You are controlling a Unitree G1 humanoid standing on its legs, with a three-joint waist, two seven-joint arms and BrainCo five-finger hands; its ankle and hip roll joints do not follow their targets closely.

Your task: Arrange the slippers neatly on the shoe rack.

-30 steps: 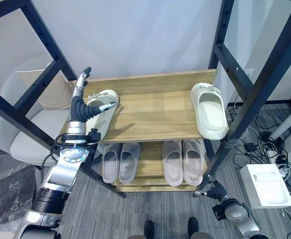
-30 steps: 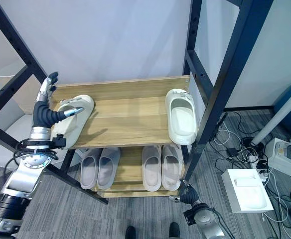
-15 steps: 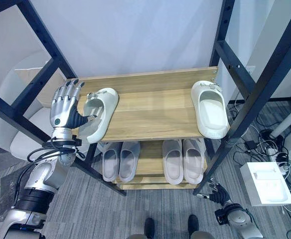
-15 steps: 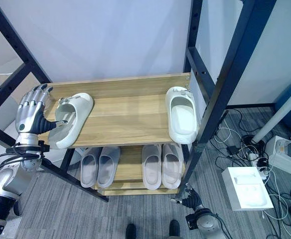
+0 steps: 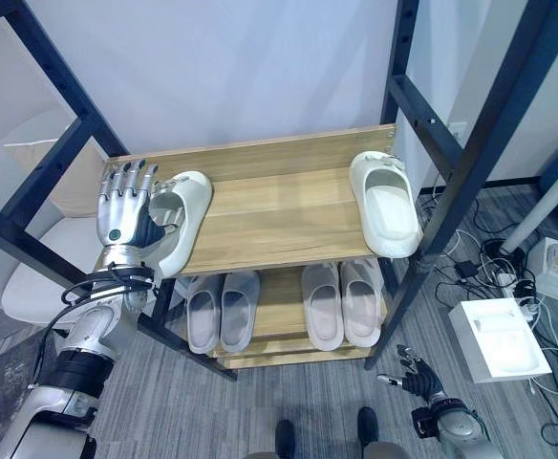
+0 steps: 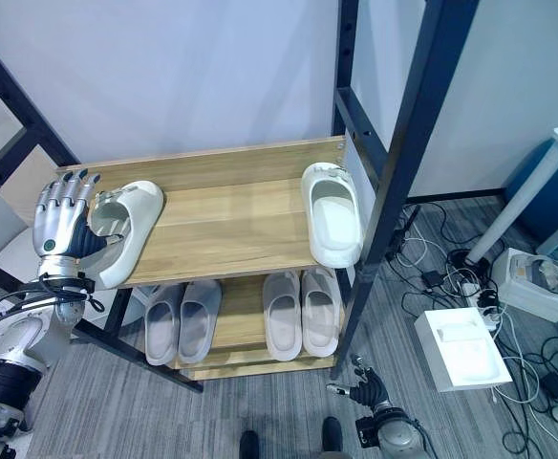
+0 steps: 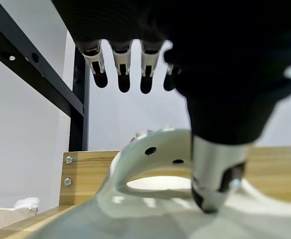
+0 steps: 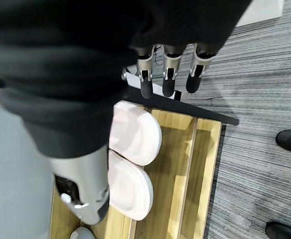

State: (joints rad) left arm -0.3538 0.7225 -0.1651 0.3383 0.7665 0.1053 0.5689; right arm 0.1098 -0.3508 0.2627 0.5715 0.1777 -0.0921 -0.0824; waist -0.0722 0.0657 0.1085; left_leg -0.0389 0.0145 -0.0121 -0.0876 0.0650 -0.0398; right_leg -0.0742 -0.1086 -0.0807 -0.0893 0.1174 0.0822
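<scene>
Looking half done: left hand (image 5: 124, 212), fingers straight, thumb on left slipper (image 5: 176, 218) hanging off shoe rack (image 5: 279, 215) edge; partner slipper (image 5: 384, 204) far side, unpaired; right hand (image 5: 415, 379) relaxed below rack.

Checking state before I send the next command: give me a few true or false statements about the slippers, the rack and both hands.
1. The left hand has its fingers straight, with its thumb on the left slipper. True.
2. The right slipper lies at the middle of the top shelf. False: it lies at the shelf's right end, far from the left one.
3. The lower shelf holds two pairs of slippers. True.
4. The right hand rests on the top shelf. False: it hangs low over the floor, beside the rack's right post.
5. The left slipper lies square to the shelf. False: it sits angled, overhanging the front left corner.
</scene>
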